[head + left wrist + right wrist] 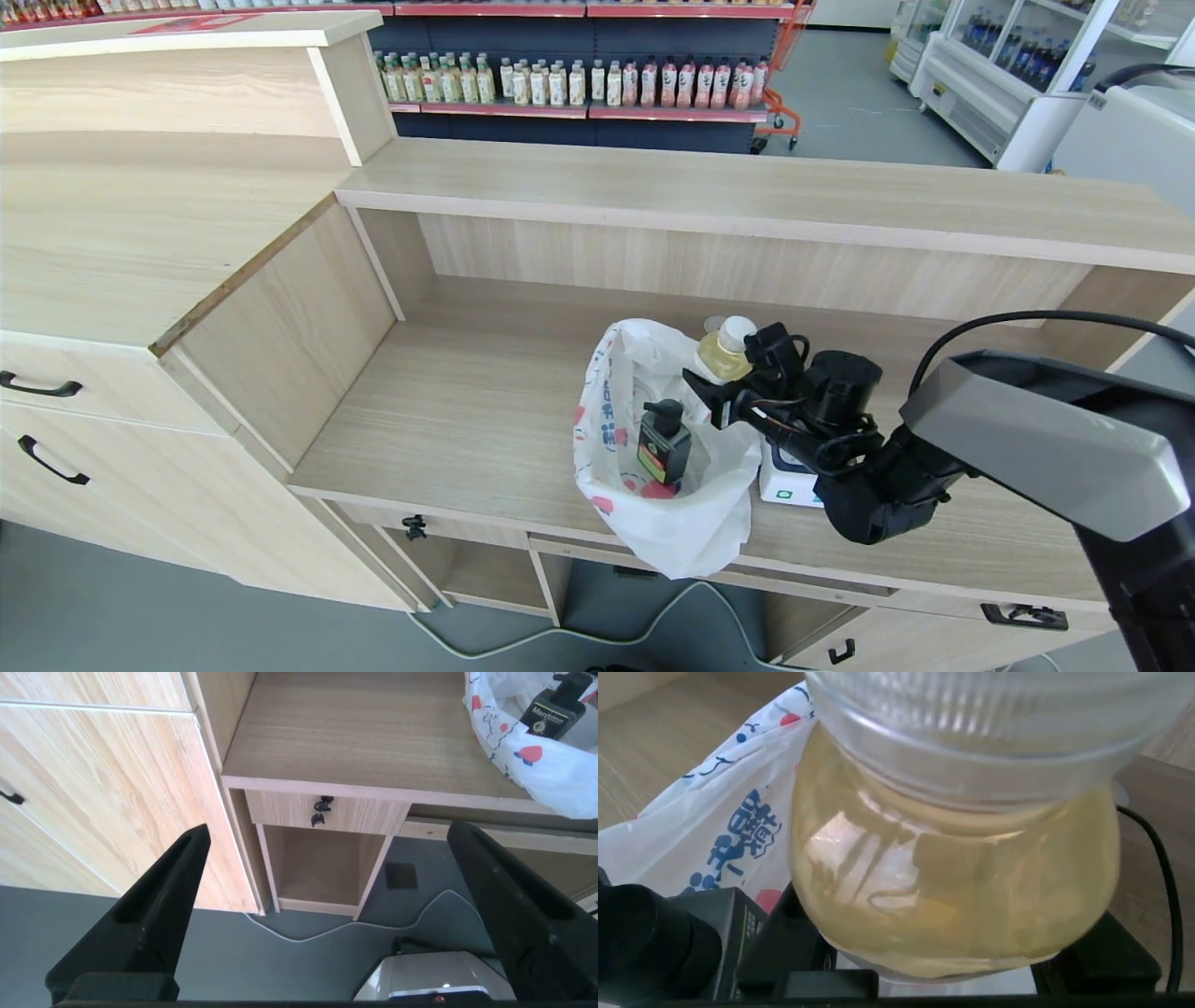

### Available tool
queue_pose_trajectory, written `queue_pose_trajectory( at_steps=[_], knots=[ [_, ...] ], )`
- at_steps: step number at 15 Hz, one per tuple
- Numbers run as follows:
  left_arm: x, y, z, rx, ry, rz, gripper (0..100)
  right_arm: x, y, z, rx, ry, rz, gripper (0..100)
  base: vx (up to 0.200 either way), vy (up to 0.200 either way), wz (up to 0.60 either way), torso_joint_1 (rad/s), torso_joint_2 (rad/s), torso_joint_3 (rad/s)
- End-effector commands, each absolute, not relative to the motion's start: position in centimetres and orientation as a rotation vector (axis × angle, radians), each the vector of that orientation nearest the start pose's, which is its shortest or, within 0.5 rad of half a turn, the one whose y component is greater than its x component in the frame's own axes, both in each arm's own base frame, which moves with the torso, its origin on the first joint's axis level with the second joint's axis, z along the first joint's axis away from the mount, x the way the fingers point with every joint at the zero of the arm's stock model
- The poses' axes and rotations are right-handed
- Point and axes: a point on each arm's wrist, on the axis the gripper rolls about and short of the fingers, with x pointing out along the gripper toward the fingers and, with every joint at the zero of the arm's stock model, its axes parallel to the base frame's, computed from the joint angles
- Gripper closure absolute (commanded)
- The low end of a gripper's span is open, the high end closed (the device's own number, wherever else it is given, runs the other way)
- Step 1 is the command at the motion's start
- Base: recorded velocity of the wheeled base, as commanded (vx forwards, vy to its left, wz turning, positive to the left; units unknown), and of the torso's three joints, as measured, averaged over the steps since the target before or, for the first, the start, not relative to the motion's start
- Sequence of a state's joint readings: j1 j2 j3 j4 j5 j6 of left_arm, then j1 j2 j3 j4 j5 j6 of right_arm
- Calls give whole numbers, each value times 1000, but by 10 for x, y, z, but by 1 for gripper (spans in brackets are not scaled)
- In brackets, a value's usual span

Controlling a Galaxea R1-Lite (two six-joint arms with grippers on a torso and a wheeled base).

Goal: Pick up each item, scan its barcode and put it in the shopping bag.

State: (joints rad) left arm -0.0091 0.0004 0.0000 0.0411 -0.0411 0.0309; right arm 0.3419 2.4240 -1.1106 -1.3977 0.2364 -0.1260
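A shop: shelves of drinks run behind a pale wooden counter.

The right gripper is pinched on a bottle of yellowish liquid, its black fingers on either side of the body. The bottle's long axis is roughly upright. Its white cap points up, and its base sits down between the fingers. The bottle is held clear of the counter, over the far rim of the bag.

The white printed bag stands open just below and to the left of that gripper. A dark pump bottle stands upright in it, pump on top. A white box lies on the counter under the right wrist, touching the bag's right side.

The right wrist view shows the bottle close up: a ridged cap, clear walls and pale liquid, with the printed bag behind it and a black cable on the wood. The ridges cannot be made out from the head.

The left gripper hangs in front of the counter with its fingers spread wide and nothing between them. Ahead of it is a drawer with a key in it, above an open cubby. The bag's edge, with the pump bottle's head, is further off to its right.
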Motion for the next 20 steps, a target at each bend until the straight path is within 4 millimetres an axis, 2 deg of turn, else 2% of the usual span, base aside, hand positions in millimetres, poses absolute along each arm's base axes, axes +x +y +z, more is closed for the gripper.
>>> queue_pose_trajectory(
  at_steps=[1,5,14,15,17,20],
  knots=[
    [-23,-1,71,30,41,-51,0,420,156,49,-118,-113,585,100,0,0,0,0,0,0],
    [-23,-1,71,30,41,-51,0,422,154,38,-155,-106,591,100,0,0,0,0,0,0],
    [-23,-1,71,30,41,-51,0,425,155,34,-185,-116,603,100,0,0,0,0,0,0],
    [-23,-1,71,30,41,-51,0,424,155,35,-185,-115,603,0,0,0,0,0,0,0],
    [-23,-1,71,32,41,-51,0,425,154,38,-185,-120,603,0,0,0,0,0,0,0],
    [-23,-1,71,30,41,-51,0,424,151,58,-183,-149,593,0,0,0,0,0,0,0]
  ],
)
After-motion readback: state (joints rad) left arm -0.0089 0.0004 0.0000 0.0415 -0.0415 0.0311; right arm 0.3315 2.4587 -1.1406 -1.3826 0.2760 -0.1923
